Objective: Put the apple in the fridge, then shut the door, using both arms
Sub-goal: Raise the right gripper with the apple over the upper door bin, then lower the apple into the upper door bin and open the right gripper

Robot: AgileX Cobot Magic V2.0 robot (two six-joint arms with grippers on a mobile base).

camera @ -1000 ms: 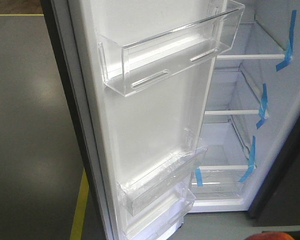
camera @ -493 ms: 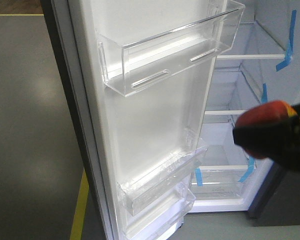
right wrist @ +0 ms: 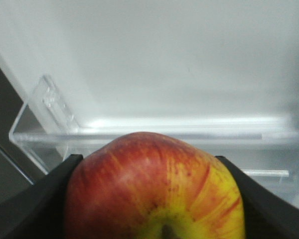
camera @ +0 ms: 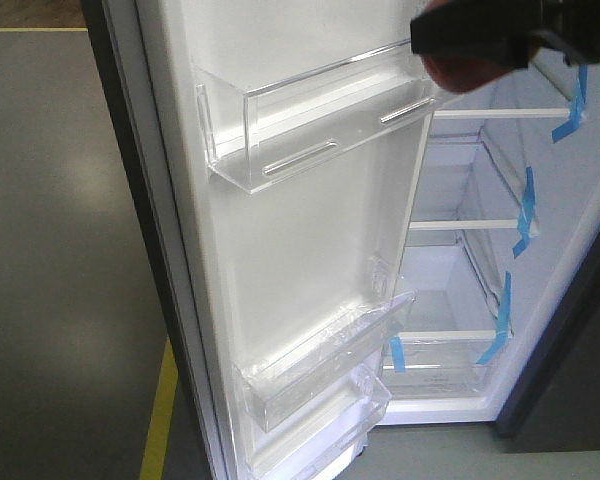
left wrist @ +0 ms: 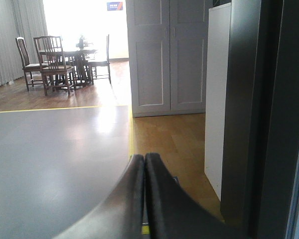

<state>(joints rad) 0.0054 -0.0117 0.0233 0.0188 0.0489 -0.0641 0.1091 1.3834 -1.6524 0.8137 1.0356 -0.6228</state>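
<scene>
here, the right gripper (camera: 477,45) is clamped on the apple (right wrist: 154,186), one black finger on each flank, stem end towards the wrist camera. the side hold leaves the fruit's underside free, so it can be set down without a finger being caught beneath it. in the front view the apple hangs in the air at the top right end of the upper door bin (camera: 330,120), at the edge where the door (camera: 300,250) meets the fridge (camera: 580,260). it rests on nothing yet. the right wrist view has the bin's clear rim just beyond the fruit, with the white liner behind, which suggests this bin is the target rather than the glass shelves (camera: 490,113); that is a judgement only. the door stands wide open, giving the arm room. the left gripper (left wrist: 144,167) has its fingers pressed together on nothing and sits low beside a dark upright panel (left wrist: 249,99), probably the door's outer face. from there it could push the door shut. placing is unfinished and closing has not begun.
</scene>
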